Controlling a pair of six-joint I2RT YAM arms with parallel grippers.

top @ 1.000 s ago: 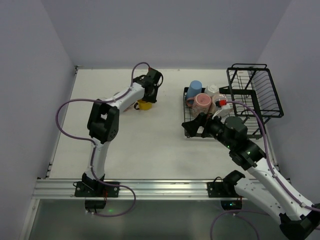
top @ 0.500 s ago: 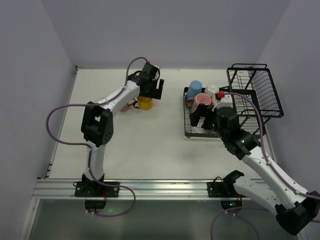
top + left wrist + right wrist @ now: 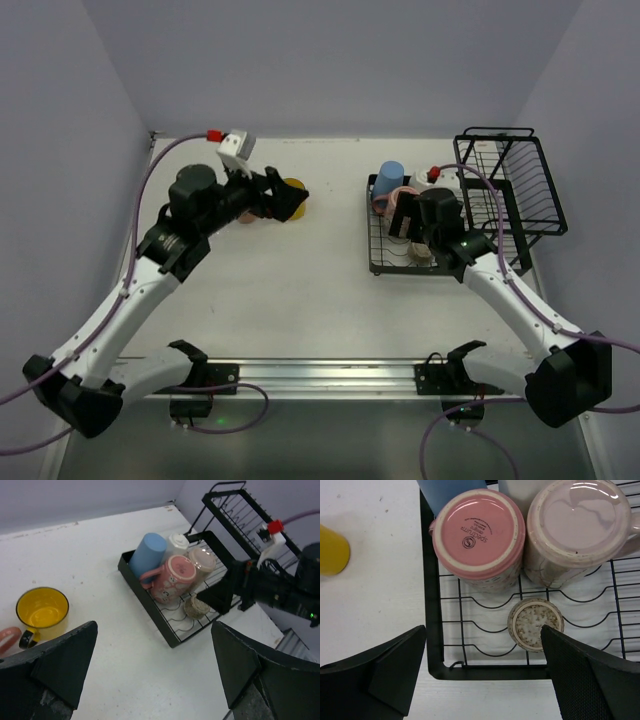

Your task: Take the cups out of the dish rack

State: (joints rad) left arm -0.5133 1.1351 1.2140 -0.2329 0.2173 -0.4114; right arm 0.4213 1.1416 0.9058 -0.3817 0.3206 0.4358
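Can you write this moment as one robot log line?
left gripper open, empty | yellow mug on table | right gripper open above rack, near pink mug | rack not yet empty

Left wrist view. One black wire dish rack, centre right. Five cups in its flat tray: one blue tumbler, one white cup, one pink mug, one beige mug, one small speckled cup. Two cups on the table, lower left: one yellow mug and one pink cup, cropped by the frame edge.
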